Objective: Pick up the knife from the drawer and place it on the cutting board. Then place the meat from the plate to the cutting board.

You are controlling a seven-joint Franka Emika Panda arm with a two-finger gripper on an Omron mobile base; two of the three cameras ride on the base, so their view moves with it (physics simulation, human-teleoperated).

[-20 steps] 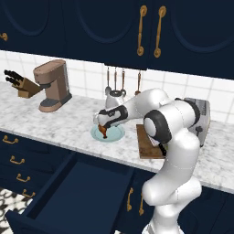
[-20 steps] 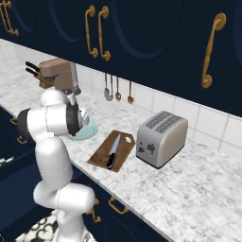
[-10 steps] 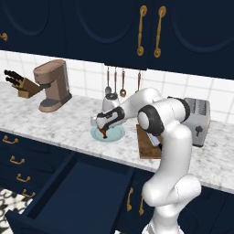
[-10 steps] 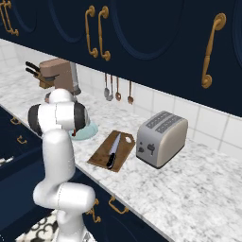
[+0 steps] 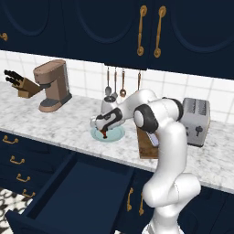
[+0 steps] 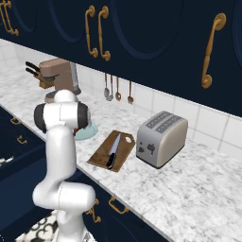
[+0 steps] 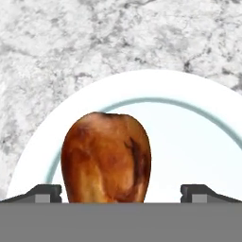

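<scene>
Gripper (image 7: 121,191) wide open, straddling one meat (image 7: 107,158) near plate (image 7: 198,142) rim; one knife (image 6: 113,151) on cutting board (image 6: 100,156).

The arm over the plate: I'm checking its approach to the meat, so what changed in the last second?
The claw sank toward the plate, jaws open either side of the drumstick, nothing gripped. Knife on cutting board, open drawer unchanged.

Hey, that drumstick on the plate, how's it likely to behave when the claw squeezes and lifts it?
The meat looks rounded and glossy, so it may slip or roll between the fingertips. It seems small against the plate, so probably light. The open claw straddles its thick end, so squeezing could push it out.
</scene>
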